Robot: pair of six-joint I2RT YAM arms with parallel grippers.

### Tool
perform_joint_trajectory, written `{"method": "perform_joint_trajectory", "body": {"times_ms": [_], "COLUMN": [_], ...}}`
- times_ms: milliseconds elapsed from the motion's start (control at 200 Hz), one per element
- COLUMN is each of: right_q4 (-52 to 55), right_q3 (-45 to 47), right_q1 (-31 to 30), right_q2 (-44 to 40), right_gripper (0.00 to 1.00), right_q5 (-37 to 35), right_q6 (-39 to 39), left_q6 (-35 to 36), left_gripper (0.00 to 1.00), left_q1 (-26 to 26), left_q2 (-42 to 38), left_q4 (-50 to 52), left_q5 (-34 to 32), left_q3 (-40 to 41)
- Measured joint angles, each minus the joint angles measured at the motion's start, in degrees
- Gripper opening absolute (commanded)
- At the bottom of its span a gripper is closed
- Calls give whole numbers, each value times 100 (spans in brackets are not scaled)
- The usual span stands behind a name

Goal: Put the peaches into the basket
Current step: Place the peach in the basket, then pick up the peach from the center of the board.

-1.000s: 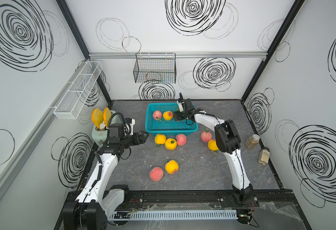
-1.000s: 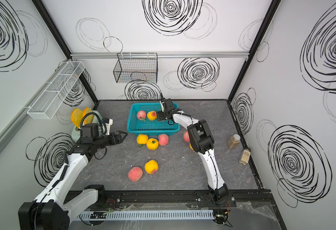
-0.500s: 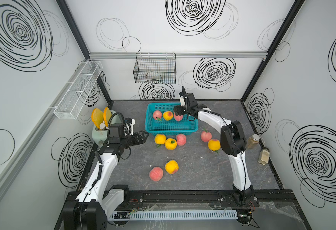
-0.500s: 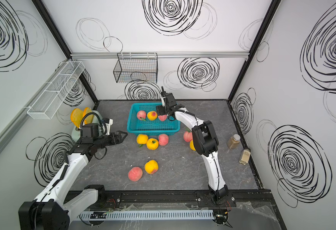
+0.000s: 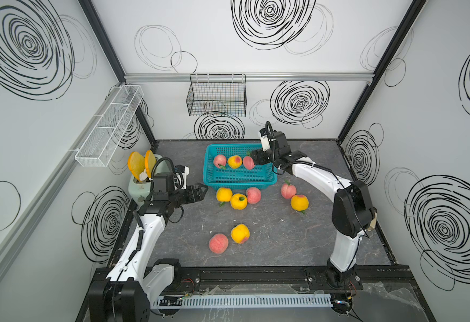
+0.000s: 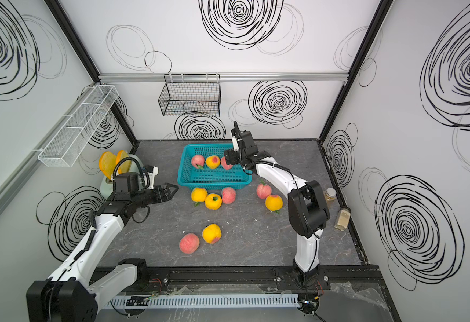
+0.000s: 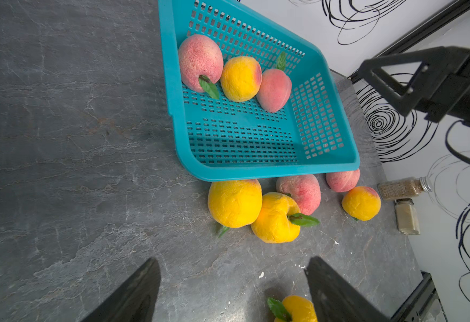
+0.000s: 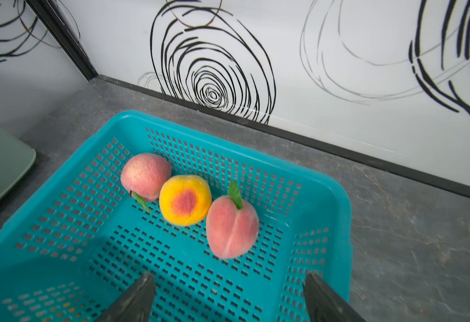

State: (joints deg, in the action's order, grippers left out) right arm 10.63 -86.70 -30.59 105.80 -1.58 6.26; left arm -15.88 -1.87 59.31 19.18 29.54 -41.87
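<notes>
The turquoise basket holds three peaches, just ahead of my right tool, which hangs wide and empty. Seven more lie on the surface. The nearest yellow peach sits straight ahead of my left tool, also wide and empty, so I'd send the left arm.

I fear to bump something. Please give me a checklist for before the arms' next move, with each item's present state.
1. Empty right claw: ok, jaws apart above the basket, nothing between them.
2. Empty left claw: ok, jaws apart over the table.
3. Basket contents clear of the right claw: ok, three peaches in a row; the pink peach nearest it does not touch it.
4. Room in the basket: ok, the half toward the arm bases is bare.
5. All peaches inside: not ok, seven lie on the table; the yellow peach is nearest the left claw.
</notes>
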Motion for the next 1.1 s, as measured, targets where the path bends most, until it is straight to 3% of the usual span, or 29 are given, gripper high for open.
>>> {"method": "perform_joint_trajectory", "body": {"times_ms": [430, 775, 1101], "right_q4": [-1222, -1947, -2846], "right_q3": [2597, 4081, 5381], "right_q1": [0, 9, 315], "right_q2": [-1711, -2702, -3097], "right_gripper": [87, 89, 89], "right_q5": [-321, -748, -809], "right_q6": [20, 256, 776], "left_q6": [0, 0, 2], "left_gripper": [86, 86, 86], "left_q1": [11, 280, 372], "left_q2": [66, 229, 352], "left_q4": [0, 2, 4], "left_q5": [-7, -48, -109], "left_q3": [0, 0, 2]}}
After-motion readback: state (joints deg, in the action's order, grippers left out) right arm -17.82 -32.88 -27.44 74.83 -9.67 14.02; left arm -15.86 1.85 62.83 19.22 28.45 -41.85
